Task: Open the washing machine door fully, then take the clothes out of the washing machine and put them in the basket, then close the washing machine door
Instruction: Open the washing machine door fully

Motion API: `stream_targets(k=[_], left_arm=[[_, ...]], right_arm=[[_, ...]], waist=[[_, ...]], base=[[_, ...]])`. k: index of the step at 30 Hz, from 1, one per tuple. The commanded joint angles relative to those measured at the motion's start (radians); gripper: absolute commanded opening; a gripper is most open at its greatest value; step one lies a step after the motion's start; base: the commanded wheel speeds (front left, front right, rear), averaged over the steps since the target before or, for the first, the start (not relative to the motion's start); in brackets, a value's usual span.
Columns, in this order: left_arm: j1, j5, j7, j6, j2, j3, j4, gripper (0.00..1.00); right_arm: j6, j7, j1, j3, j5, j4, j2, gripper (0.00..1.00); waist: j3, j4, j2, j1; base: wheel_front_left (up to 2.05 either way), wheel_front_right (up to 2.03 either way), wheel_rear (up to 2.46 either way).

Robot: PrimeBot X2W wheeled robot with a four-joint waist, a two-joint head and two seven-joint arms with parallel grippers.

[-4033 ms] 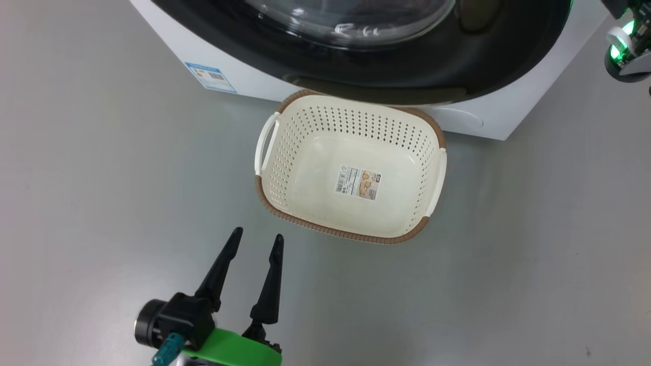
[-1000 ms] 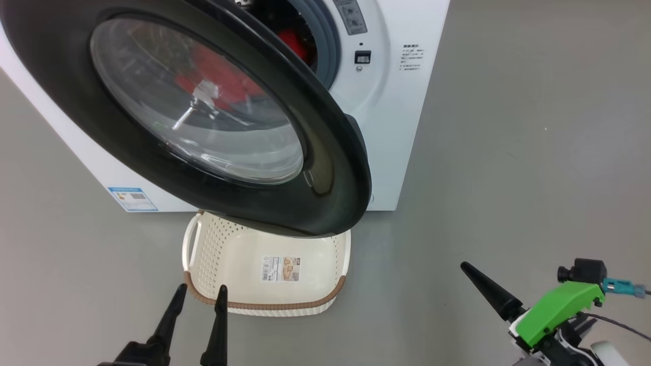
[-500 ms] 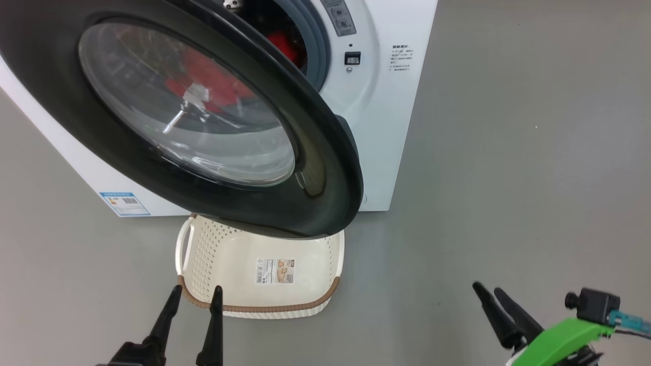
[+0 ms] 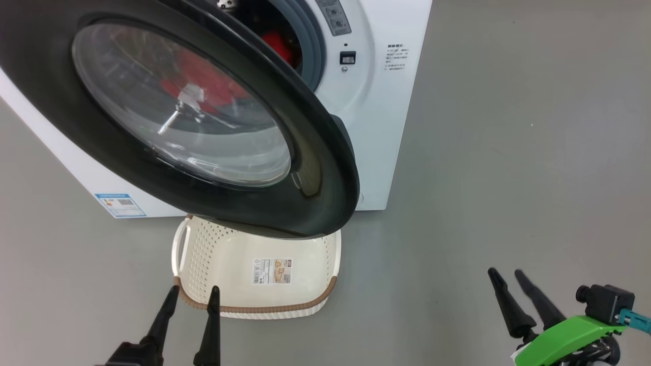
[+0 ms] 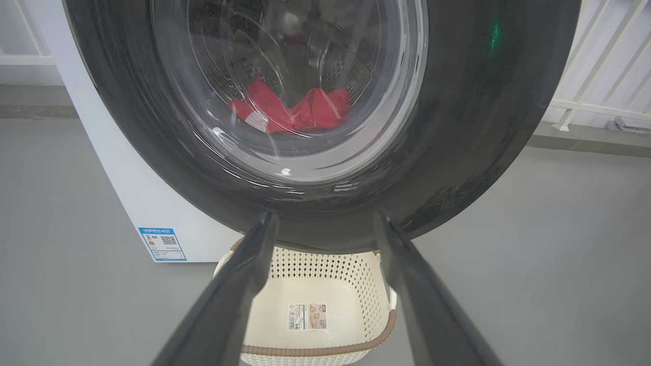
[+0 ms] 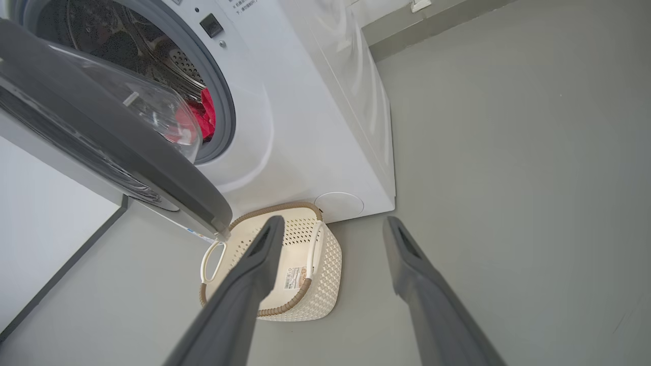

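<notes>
Floor (image 4: pixel 508 152): grey; carries one machine and one basket.
Washing machine (image 4: pixel 386 127): one, white, front-loading, with a grey gasket around the drum mouth.
Washing machine door (image 4: pixel 315 168): one, with a glossy black rim and a bulging clear window; swung partly open, its lower edge hanging over the far part of the basket.
Basket (image 4: pixel 264 308): one, cream and perforated with a brown rim, on the floor just in front of the machine; holds only its sticker.
Clothes (image 4: pixel 277 41): bright red with a white patch, lying inside the drum; number of pieces cannot be told.
Left tool (image 4: pixel 195 288): two dark fingers spread wide, holding nothing, tips just at the basket's near rim in the head view.
Right tool (image 4: pixel 504 272): two fingers wide apart, holding nothing, over bare floor well to the right of the basket.
Blue label (image 4: pixel 120 204): one, low on the machine's front, carrying a QR code; text too small to read.
Sticker (image 4: pixel 272 271): one, on the basket's bottom, with a barcode; wording unreadable.
Printed lines (image 4: pixel 396 56): one block beside the drum mouth, illegible.
</notes>
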Motion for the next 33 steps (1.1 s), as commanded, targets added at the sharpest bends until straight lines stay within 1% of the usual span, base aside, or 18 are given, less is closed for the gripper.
stream_targets(k=[1,3,5,6,10,15,17,23,33], left_arm=[[-0.013,0.006,-0.009,-0.007,0.008,0.034,-0.022,1.0],[-0.015,0.006,-0.009,-0.006,0.008,0.033,-0.023,1.0],[-0.017,0.006,-0.009,-0.007,0.008,0.031,-0.025,1.0],[-0.017,0.006,-0.009,-0.007,0.008,0.031,-0.025,1.0],[-0.022,0.006,-0.009,-0.006,0.008,0.03,-0.031,1.0],[-0.024,0.006,-0.009,-0.003,0.008,0.03,-0.042,1.0],[-0.024,0.006,-0.009,-0.002,0.008,0.03,-0.047,1.0],[-0.023,0.005,-0.009,-0.001,0.008,0.028,-0.059,1.0],[-0.02,0.006,-0.009,-0.005,0.008,0.025,-0.063,1.0]], right_arm=[[0.008,-0.013,0.014,-0.03,-0.073,-0.037,0.003,1.0],[0.008,-0.013,0.033,-0.085,-0.167,-0.056,0.023,1.0],[0.008,-0.014,0.054,-0.146,-0.234,-0.08,0.053,1.0],[0.008,-0.014,0.054,-0.146,-0.234,-0.08,0.053,1.0],[0.008,-0.014,0.094,-0.229,-0.375,-0.13,0.095,1.0],[0.008,-0.014,0.143,-0.326,-0.501,-0.21,0.151,1.0],[0.008,-0.014,0.163,-0.345,-0.541,-0.238,0.166,1.0],[0.008,-0.014,0.211,-0.391,-0.596,-0.279,0.2,1.0],[0.008,-0.014,0.214,-0.403,-0.609,-0.28,0.215,1.0]], waist=[[0.0,-0.002,0.0,0.0001],[0.001,-0.004,0.0,0.0001],[0.003,-0.004,0.0,0.0001],[0.003,-0.004,0.0,0.0001],[0.007,-0.001,0.0,0.0001],[0.01,0.003,0.0,0.0001],[0.011,0.005,0.0,0.0001],[0.012,0.01,0.0,0.0001],[0.015,0.007,0.0,0.0001]], base=[[0.0,0.0,0.0],[0.0,0.0,0.0],[0.0,0.0,0.0],[0.0,0.0,0.0],[0.0,0.0,0.0],[0.0,0.0,0.0],[0.0,0.0,0.0],[0.0,0.0,0.0],[0.0,0.0,0.0]])
